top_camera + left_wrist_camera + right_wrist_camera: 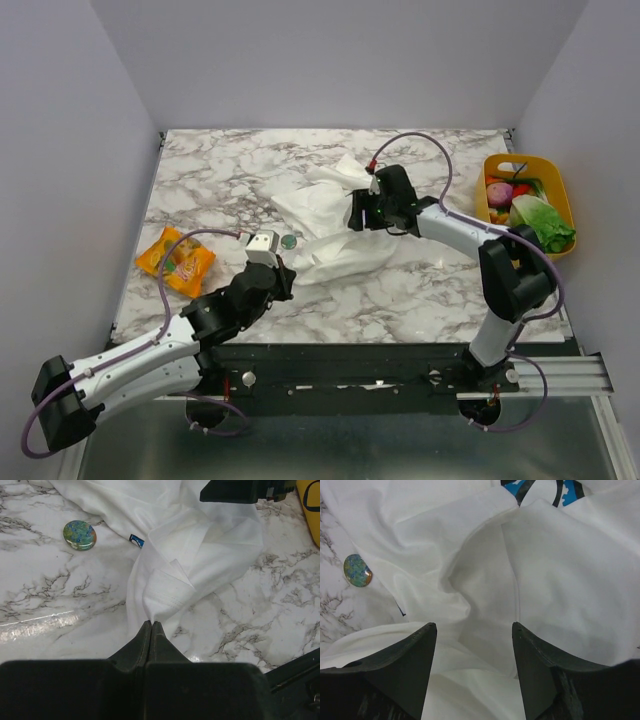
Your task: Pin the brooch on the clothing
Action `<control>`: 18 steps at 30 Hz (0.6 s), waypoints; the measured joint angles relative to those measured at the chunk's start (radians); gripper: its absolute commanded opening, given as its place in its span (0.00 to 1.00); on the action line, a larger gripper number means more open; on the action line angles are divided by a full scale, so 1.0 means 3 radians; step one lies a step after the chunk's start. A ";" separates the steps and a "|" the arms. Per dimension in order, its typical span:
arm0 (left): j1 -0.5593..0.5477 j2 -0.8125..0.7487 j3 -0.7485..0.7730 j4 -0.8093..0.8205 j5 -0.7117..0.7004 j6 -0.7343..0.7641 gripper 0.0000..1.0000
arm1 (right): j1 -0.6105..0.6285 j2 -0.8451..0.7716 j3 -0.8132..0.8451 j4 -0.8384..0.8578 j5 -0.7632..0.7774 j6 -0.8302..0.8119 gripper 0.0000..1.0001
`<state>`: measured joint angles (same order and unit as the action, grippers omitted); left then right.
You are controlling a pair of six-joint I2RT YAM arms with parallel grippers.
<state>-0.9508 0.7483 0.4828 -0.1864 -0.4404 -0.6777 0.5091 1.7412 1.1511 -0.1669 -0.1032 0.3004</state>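
The clothing (pixel 335 205), a white T-shirt, lies crumpled mid-table. The brooch (pixel 289 241), a small round green disc, rests on the marble just left of it. It also shows in both wrist views as the brooch (pixel 79 534) and the brooch (pixel 357 570). My left gripper (pixel 151 623) is shut, pinching a tapered corner of the shirt (pixel 195 550) at the near side. My right gripper (pixel 472 626) hovers open over folds of the shirt (pixel 555 580), with cloth between its fingers. A piece of the blue print (pixel 540 487) peeks out at the top of the right wrist view.
An orange snack packet (pixel 176 260) lies at the left of the table. A yellow basket (pixel 563 190) of vegetables stands at the right edge. Grey walls close in the table on three sides.
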 measured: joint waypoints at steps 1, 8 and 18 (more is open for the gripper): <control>-0.0015 -0.0010 -0.0005 -0.0031 -0.0001 -0.0020 0.00 | 0.0001 0.0062 0.0046 -0.0027 -0.0038 0.0014 0.66; -0.0072 -0.0062 -0.0029 -0.0136 -0.0010 -0.0103 0.00 | 0.0008 0.0378 0.0235 -0.0257 -0.0136 0.0081 0.62; -0.0089 -0.0061 -0.0023 -0.0108 -0.0084 -0.0053 0.00 | 0.0009 0.0678 0.0432 -0.0496 -0.0253 0.0103 0.01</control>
<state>-0.9775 0.7300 0.4759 -0.2188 -0.4656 -0.6937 0.5117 1.9446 1.2808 -0.3157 -0.1791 0.3313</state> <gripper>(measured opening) 0.009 0.013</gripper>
